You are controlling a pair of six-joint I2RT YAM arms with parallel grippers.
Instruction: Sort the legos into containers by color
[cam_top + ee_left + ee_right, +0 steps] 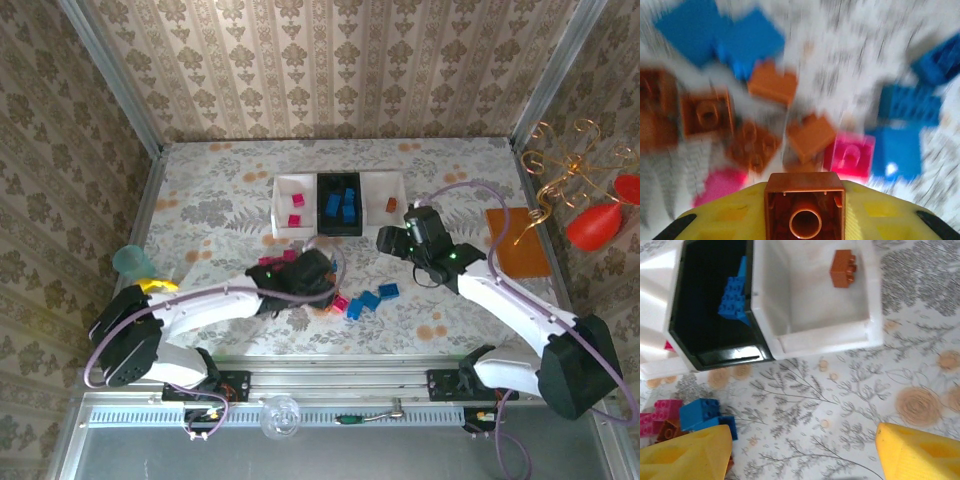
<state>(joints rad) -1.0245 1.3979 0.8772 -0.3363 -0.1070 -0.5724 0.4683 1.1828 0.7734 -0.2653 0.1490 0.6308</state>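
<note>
**Entry: sorting station, one brick in hand**

- Orange-brown brick: bottom centre of the left wrist view, hollow underside to the camera. It is pinched between the yellow fingers of the left pincer.
- Loose pile: orange-brown, blue and pink legos, smeared in this view, lying on the patterned worktop beneath the held brick.
- Containers: a row at upper centre of the overhead view.
  - Left white tray: holds pink bricks.
  - Black tray: holds blue bricks.
  - Right white tray: holds one orange-brown piece.
- Right pincer: spread wide with nothing between its fingers, hanging over bare worktop just below the right white tray in frame.

**Hazards (judged)**

- The held brick belongs in the right white tray, and the right arm sits close to that approach, so the arms could clash.
- The black tray touches the target tray, so an early release would mix the colours.
- The grip appears to cover only the brick's sides, so a quick swing could shake it loose.
</note>
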